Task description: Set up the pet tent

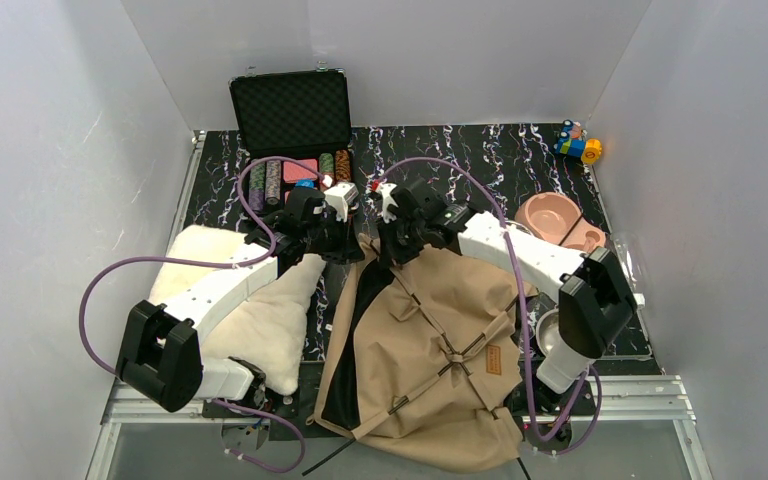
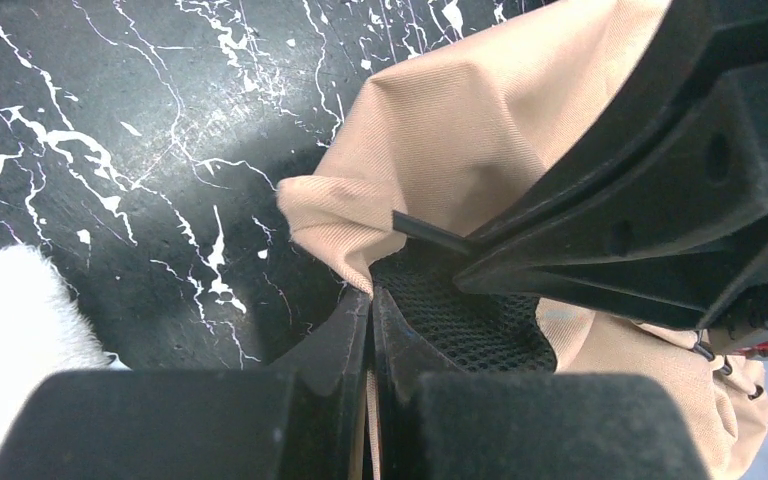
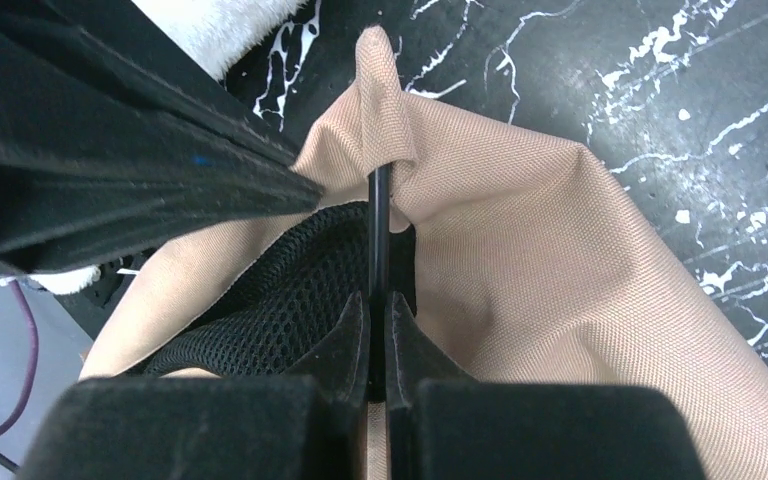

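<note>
While the overhead view shows the pet tent (image 1: 430,370) lying collapsed by the near edge of the desk (image 1: 500,160), right of the cream cushion (image 1: 250,300), with both arms meeting at its far tip, the wrists there hide both grips from us. Only the wrist views give those: the right fingers (image 3: 379,305) pinch a thin black pole (image 3: 379,230) whose upper end disappears into a tan fold, and the left fingers (image 2: 371,305) are pressed together on the fabric rim beside black mesh (image 2: 460,320). How much cloth they hold we cannot tell.
</note>
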`<action>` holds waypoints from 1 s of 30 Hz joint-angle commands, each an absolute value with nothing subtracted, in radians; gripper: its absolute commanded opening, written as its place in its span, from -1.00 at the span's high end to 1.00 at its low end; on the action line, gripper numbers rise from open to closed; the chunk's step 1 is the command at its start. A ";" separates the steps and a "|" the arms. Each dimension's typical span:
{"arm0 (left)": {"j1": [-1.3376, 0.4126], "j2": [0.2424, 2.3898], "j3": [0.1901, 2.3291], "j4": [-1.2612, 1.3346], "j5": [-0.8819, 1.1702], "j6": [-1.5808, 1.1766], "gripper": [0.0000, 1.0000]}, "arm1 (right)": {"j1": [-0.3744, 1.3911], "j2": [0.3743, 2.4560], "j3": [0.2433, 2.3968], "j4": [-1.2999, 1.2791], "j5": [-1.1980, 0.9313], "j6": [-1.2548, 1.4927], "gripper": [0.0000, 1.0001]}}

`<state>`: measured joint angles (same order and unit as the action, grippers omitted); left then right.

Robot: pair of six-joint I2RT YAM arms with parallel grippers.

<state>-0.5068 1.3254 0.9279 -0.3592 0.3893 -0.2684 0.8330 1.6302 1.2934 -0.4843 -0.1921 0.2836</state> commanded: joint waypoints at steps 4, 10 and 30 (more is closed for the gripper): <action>-0.505 1.339 0.969 -0.390 0.394 -0.213 1.00 | 0.841 1.678 1.414 -0.477 -0.245 0.253 0.97; -0.503 1.331 0.974 -0.420 0.280 -0.213 1.00 | 0.841 1.652 1.421 -0.468 -0.227 0.226 0.45; -0.445 1.381 1.002 -0.446 0.252 -0.250 1.00 | 0.869 1.031 0.955 -0.787 -0.171 0.448 -0.30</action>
